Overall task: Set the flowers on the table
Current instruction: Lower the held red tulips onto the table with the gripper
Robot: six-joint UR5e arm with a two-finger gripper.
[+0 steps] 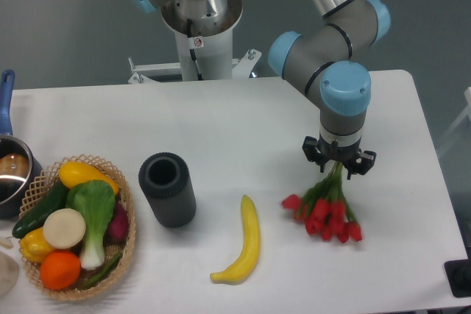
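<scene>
One curved yellow banana (pixel 243 244) lay nearest; one red-bloomed, green-stemmed flower bunch (pixel 325 216) w/ long axis near-far, blooms pointing near, stems pinched in black two-finger gripper (pixel 339 166) over white matte table (pixel 243 130).

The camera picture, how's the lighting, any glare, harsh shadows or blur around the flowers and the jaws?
Fixed camera view: light is even and soft, the table shows no glare; only faint shadows lie under the flowers and the banana; the gripper looks slightly soft, its jaws too small to judge.
</scene>
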